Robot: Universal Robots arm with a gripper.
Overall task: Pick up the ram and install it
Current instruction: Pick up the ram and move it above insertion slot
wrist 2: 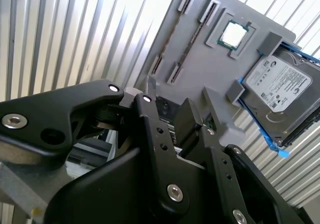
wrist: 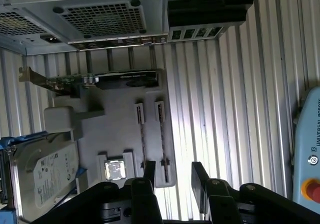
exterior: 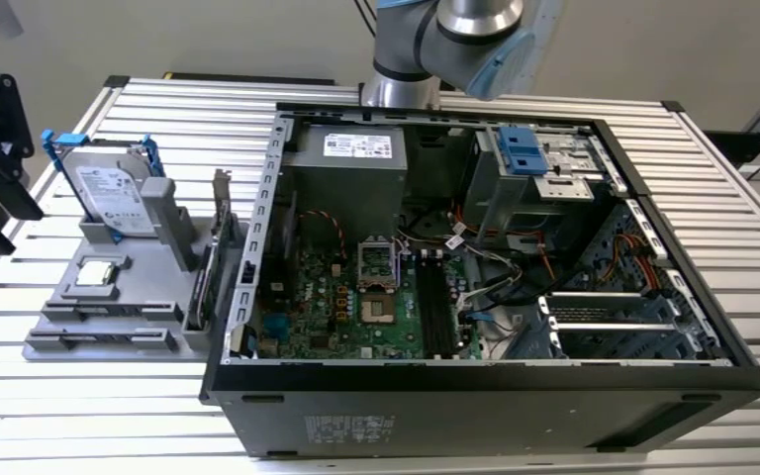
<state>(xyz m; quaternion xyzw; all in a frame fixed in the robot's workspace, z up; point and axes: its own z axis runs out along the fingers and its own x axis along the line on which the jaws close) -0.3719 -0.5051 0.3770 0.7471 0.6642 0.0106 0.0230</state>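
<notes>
My gripper (wrist: 175, 173) hangs wide open and empty over the edge of the gray holder (wrist: 117, 129) on the desk (wrist: 235, 109). The ram (wrist: 162, 144) stands edge-on in the holder's outer slot, close to my gripper. The hard drive (wrist: 45, 179) wears a white printed label.

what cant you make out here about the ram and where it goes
- ram: the first wrist view shows it edge-on in the gray holder, so its chips are hidden.
- memory slots: too small in the exterior view to tell how their latches stand.
- open gripper: its body is cut off by the picture edge in the first wrist view, and its height above the ram cannot be judged.
</notes>
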